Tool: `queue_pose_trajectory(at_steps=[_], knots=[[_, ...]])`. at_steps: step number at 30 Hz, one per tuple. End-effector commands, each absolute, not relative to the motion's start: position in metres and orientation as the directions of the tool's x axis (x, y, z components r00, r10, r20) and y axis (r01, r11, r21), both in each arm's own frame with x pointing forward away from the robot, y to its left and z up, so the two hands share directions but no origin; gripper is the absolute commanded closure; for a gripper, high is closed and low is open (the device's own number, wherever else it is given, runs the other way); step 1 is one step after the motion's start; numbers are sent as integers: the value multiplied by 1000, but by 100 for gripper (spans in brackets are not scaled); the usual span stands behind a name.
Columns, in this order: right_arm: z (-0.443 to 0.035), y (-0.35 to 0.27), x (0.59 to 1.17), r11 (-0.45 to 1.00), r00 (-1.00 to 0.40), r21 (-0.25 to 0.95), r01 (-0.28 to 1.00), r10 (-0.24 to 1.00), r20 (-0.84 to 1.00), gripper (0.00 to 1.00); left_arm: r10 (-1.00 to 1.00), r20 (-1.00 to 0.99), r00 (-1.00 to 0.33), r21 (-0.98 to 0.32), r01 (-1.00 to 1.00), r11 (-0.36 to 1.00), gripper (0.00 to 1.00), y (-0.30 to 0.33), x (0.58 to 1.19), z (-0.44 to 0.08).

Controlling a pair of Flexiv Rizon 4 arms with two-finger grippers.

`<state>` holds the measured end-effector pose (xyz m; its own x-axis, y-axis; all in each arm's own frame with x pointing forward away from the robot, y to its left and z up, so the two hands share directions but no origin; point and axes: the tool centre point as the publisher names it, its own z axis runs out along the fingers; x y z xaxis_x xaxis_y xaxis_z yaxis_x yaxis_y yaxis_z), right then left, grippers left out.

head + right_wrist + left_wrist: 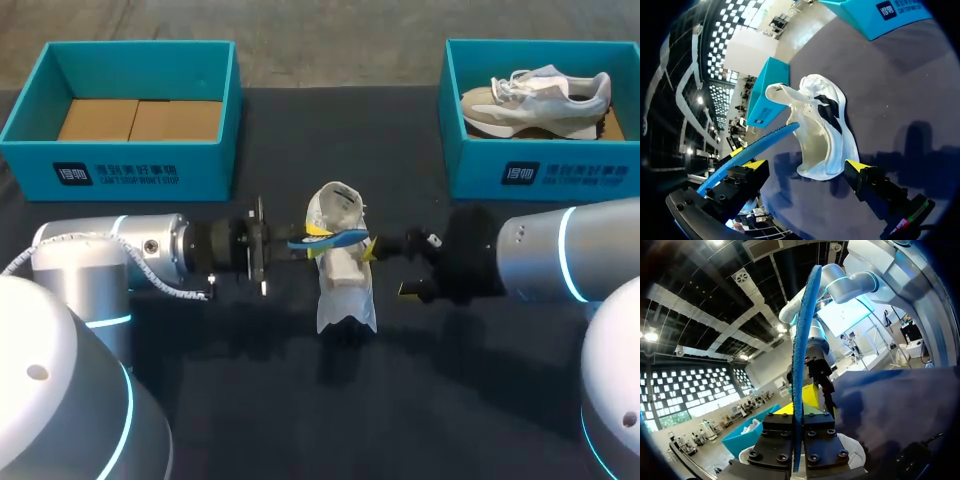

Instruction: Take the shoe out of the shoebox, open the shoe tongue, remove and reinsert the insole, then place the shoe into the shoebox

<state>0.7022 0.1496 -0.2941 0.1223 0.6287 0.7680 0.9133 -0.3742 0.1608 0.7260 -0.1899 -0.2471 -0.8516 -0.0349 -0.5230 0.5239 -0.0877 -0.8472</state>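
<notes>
**A:** Where's the insole [330, 240]?

**B:** Clamped edge-on in the left gripper [801, 412], its fingers clenched on it. It hangs over the shoe's mouth, with its long axis crosswise to the shoe's.

**A:** And the shoe [340, 270]?

**B:** It's on the desk [480, 400] between both arms, its length square to them. The right gripper [807, 167] has its fingers released and spread beside the shoe.

**A:** So what matters next?

**B:** I'd say turning the insole to lie along the shoe. The left arm has it.

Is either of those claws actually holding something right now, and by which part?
The left claw grips the blue insole by one end; the rest sticks out ahead. The right claw is open, holding nothing.
</notes>
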Motion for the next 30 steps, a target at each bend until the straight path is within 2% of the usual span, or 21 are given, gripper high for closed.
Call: queue_pose_trajectory(at_steps=[1,12,22,30], knots=[[-302,147,699,-382,132,140,914,603,786,0,-41,-523,-851,-847,525,-84,100,-187,727,-248],[-302,142,703,-382,129,137,914,595,793,0,-51,-514,-856,-853,516,-81,100,-183,725,-252],[-308,121,714,-440,168,94,893,520,838,0,-61,-510,-858,-853,513,-93,100,-185,726,-251],[-308,118,717,-443,171,96,891,524,834,0,-51,-501,-864,-859,504,-91,100,-191,728,-256]])
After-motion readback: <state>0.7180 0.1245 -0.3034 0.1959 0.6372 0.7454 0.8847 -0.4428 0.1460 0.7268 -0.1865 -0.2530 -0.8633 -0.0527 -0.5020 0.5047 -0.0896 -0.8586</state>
